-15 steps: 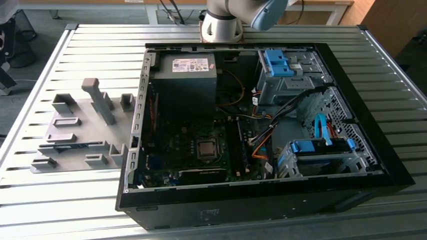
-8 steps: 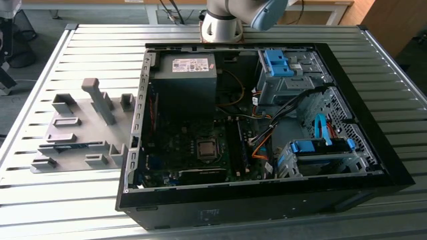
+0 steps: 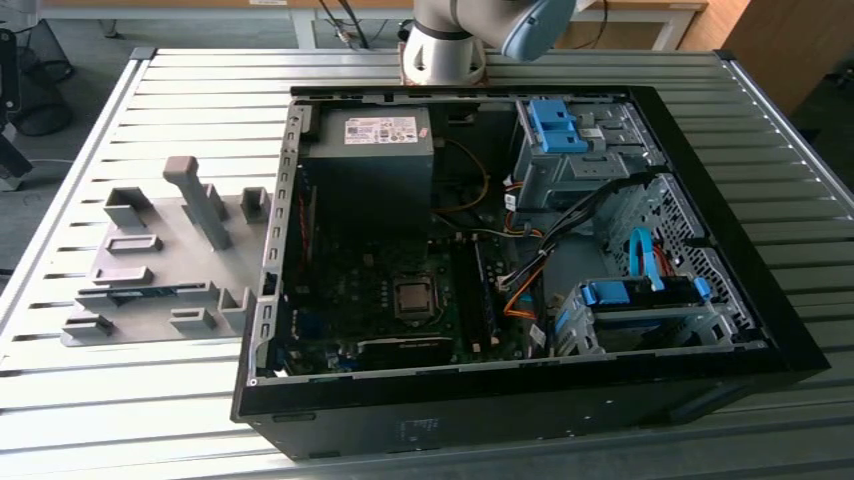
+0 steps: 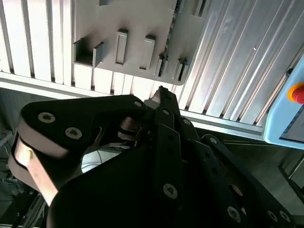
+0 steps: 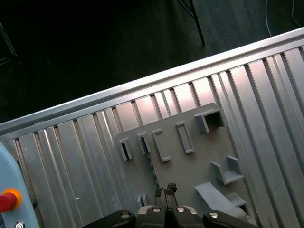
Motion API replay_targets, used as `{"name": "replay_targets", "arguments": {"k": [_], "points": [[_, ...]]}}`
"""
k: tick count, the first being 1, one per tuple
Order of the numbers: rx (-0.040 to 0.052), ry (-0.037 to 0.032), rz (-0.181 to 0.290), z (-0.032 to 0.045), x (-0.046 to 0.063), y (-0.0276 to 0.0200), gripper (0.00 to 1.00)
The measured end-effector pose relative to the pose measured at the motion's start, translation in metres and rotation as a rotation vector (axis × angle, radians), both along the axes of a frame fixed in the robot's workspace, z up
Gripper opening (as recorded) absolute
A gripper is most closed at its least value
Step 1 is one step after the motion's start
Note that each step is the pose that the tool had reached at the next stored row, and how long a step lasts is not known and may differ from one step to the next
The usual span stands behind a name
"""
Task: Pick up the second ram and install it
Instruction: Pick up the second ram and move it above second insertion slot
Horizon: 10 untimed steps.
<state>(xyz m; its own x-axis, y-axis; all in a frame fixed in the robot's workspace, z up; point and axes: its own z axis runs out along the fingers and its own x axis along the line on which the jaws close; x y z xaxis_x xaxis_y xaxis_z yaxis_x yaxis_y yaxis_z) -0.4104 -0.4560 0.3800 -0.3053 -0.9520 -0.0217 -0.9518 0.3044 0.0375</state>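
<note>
1. At the exterior view's left, a flat grey plastic holder plate with raised blocks (image 3: 174,262) lies on the ribbed silver metal bench (image 3: 134,400).
2. The second ram, a thin, long blue-green circuit-board stick (image 3: 140,291), stands on edge in a long slot of that plate. Nothing is touching it.
3. Just beside the plate, toward the exterior view's right, an open black computer case (image 3: 534,400) lies on its side. Inside it are a dark green motherboard (image 3: 334,300), a dark box-shaped power supply (image 3: 367,170) and blue plastic drive brackets (image 3: 554,125).
4. Behind the case, at the bench's far edge, stands the arm's pale grey base (image 3: 447,45).
5. In both wrist views the black hand (image 5: 165,190) hangs above the holder plate, apart from it. Its fingertips (image 4: 161,92) are together with nothing between them. In the second wrist view the ram appears as a dark strip between grey blocks, beyond the fingertips.
6. A light blue box with a red button (image 4: 297,92) sits on the bench, near its edge.
</note>
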Motion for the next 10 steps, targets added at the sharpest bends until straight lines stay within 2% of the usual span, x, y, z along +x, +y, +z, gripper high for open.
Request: {"name": "replay_targets", "arguments": {"k": [10], "points": [[0.0000,0.0000,0.175,-0.0008,0.0000,0.0000,0.10]]}}
